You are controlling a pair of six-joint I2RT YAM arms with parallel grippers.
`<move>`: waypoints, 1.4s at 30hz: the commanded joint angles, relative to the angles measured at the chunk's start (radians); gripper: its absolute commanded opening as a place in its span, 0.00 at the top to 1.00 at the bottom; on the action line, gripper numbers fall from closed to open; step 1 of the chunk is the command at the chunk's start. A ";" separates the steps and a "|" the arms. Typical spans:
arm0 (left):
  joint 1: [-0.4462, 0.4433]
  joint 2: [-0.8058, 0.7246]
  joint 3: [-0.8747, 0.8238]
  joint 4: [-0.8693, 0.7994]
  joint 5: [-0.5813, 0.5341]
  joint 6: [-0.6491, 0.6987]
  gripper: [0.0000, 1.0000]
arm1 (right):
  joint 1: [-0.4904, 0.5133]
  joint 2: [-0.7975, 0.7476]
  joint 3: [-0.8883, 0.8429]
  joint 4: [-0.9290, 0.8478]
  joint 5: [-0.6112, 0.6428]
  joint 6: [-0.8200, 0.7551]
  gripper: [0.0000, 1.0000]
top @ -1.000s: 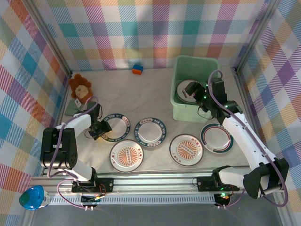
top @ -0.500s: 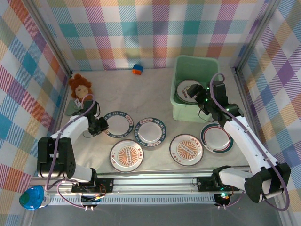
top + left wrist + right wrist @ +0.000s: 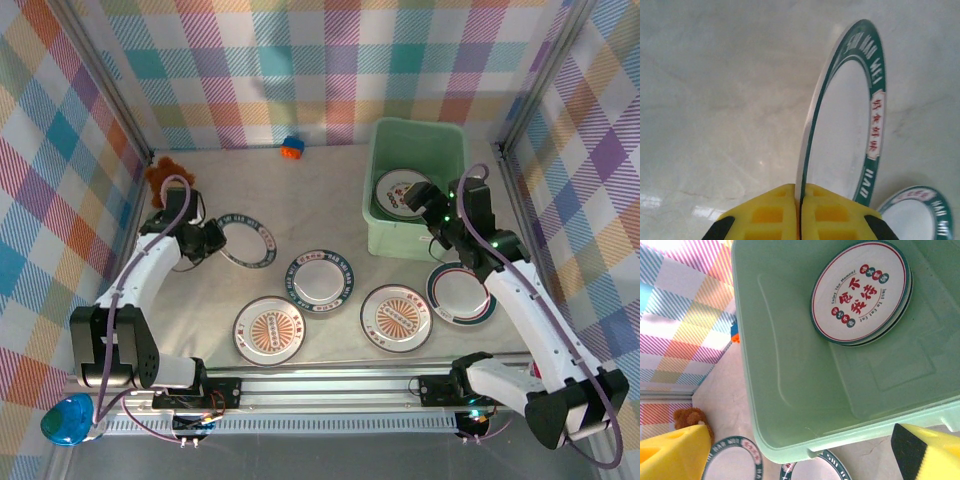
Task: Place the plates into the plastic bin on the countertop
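Observation:
My left gripper (image 3: 207,240) is shut on the left rim of a teal-rimmed plate (image 3: 247,241), at the left of the countertop (image 3: 300,205). In the left wrist view the yellow fingers (image 3: 770,212) pinch that plate (image 3: 845,135), which sticks out ahead of them above the surface. Several more plates lie flat: one teal-rimmed (image 3: 320,279), two with orange sunbursts (image 3: 269,330) (image 3: 396,317), one at the right (image 3: 461,292). The mint-green plastic bin (image 3: 440,140) holds stacked plates (image 3: 860,292). My right gripper (image 3: 431,205) hangs open over the bin's near wall (image 3: 800,432), holding nothing.
A brown stuffed toy (image 3: 165,176) sits just behind my left gripper by the left plaid wall. A small blue-orange block (image 3: 292,147) lies at the back wall. The metal rail with both arm bases (image 3: 330,385) runs along the near edge.
My left gripper closed on the teal-rimmed plate's rim and carried it up and back towards the toy. My right gripper, still open, drew back slightly towards the bin's near-right side.

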 commanded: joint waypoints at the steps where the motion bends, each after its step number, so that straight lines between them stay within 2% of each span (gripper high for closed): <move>1: -0.001 -0.024 0.128 0.016 0.054 -0.011 1.00 | 0.002 -0.007 0.009 0.010 -0.011 -0.047 0.06; 6: -0.002 0.015 0.281 0.082 0.159 -0.047 1.00 | 0.002 0.033 0.038 0.076 -0.100 -0.086 0.06; 10: -0.007 0.071 0.380 0.200 0.333 -0.105 1.00 | 0.002 0.083 0.069 0.158 -0.210 -0.134 0.06; 14: -0.056 0.120 0.468 0.305 0.437 -0.142 1.00 | 0.003 0.128 0.092 0.310 -0.345 -0.159 0.08; 20: -0.150 0.207 0.577 0.445 0.511 -0.201 1.00 | 0.004 0.214 0.152 0.492 -0.496 -0.142 0.13; 27: -0.233 0.267 0.623 0.543 0.544 -0.271 1.00 | 0.005 0.270 0.173 0.565 -0.461 -0.117 0.19; 36: -0.288 0.286 0.627 0.544 0.547 -0.283 1.00 | 0.006 0.318 0.170 0.644 -0.419 -0.080 0.30; 42: -0.306 0.294 0.635 0.532 0.542 -0.273 1.00 | 0.005 0.356 0.181 0.683 -0.408 -0.048 0.46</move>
